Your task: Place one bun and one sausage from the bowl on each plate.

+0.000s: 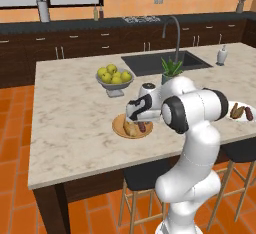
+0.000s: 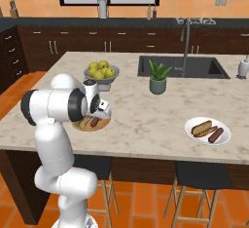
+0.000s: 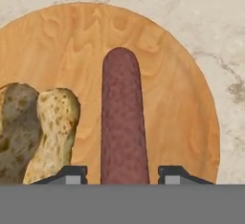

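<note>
On the tan wooden plate [image 1: 119,129] [image 2: 80,126] [image 3: 72,41] a dark red sausage [image 1: 143,126] [image 2: 95,122] [image 3: 123,117] lies beside a toasted split bun [image 1: 130,129] [image 2: 85,122] [image 3: 50,132]. My gripper [image 1: 141,121] [image 2: 100,114] [image 3: 123,175] hangs low over this plate, open, its tips either side of the sausage with a small gap on each side. The white plate [image 1: 235,120] [image 2: 209,142] at the counter's right end holds a bun [image 2: 201,127] and a sausage [image 2: 216,135]. The dark-grey bowl is out of view.
A grey pedestal bowl of yellow-green fruit [image 1: 114,78] [image 2: 101,72] stands just behind the wooden plate. A potted plant [image 1: 171,70] [image 2: 158,78], the sink [image 1: 165,60] [image 2: 180,66] and a soap bottle [image 1: 221,55] [image 2: 241,66] lie further back. Stools stand under the counter's near edge.
</note>
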